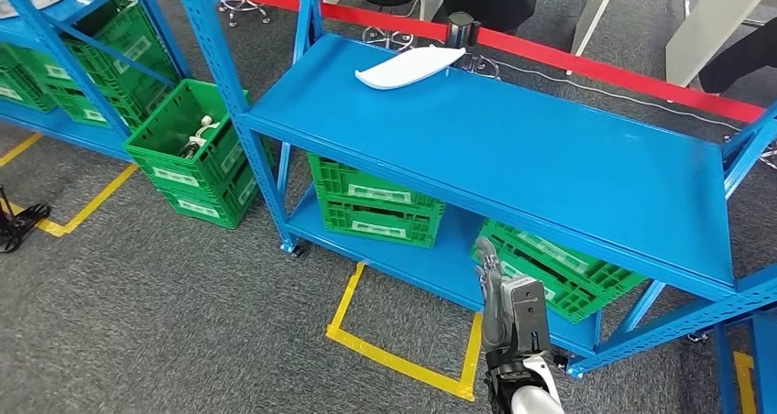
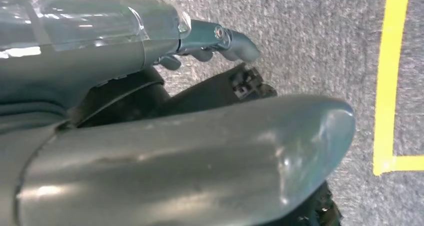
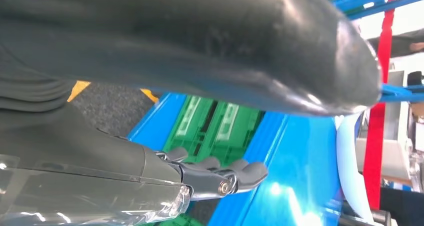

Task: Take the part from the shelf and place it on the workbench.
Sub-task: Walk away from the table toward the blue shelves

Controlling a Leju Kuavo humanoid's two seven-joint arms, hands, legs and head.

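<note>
Right hand rises at the bottom centre of the head view, fingers loosely extended, holding nothing. Left hand hangs over grey carpet, fingers lightly curled, empty too. White part lies top centre on the blue shelf, far edge, long axis running left-right. It's well up from the right hand, clearly the nearer one.

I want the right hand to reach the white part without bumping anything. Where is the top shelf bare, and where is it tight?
The blue shelf top is bare from its front edge to the white part at the back left. Crowded spots: the green crates underneath and the upright post at the left. The right hand hangs below the front edge.
</note>
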